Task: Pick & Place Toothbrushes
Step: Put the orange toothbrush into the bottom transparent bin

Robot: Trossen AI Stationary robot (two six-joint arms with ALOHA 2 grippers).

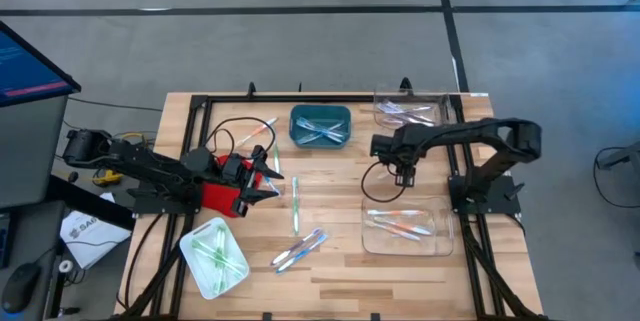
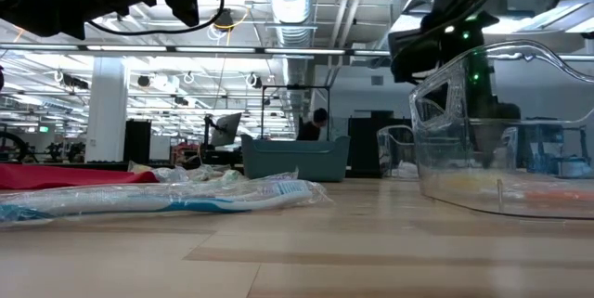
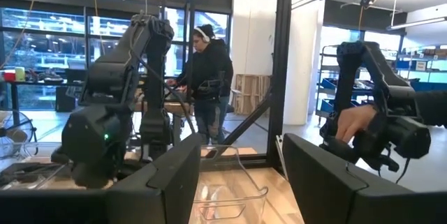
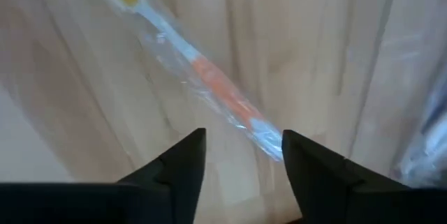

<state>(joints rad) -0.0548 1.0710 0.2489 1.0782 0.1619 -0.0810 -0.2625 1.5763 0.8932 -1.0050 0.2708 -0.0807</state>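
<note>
My right gripper (image 1: pixel 403 173) hangs open, pointing down, just past the far edge of a clear tray (image 1: pixel 440 246) that holds orange-red toothbrushes (image 1: pixel 400 227). In the right wrist view an orange-and-white wrapped toothbrush (image 4: pixel 209 77) lies slantwise beyond the open fingers (image 4: pixel 241 161), over the wood. My left gripper (image 1: pixel 268 176) waits open at the table's left with nothing between its fingers (image 3: pixel 241 182). Loose toothbrushes lie flat on the wood: a green one (image 1: pixel 296 206), blue and pink ones (image 1: pixel 300 249) and one at the far left (image 1: pixel 258 133). My right gripper stands over the orange toothbrush, whose white end (image 4: pixel 269 139) lies close to one finger (image 4: pixel 307 161). I cannot tell whether the finger touches it. Nothing sits between the two fingers.
A teal tray (image 1: pixel 320 141) with blue toothbrushes and a second clear tray (image 1: pixel 385 119) stand at the far side. A white tray (image 1: pixel 190 246) with green ones sits near left. Black cables (image 1: pixel 375 186) lie by the right gripper. A person (image 3: pixel 209 77) stands beyond the table.
</note>
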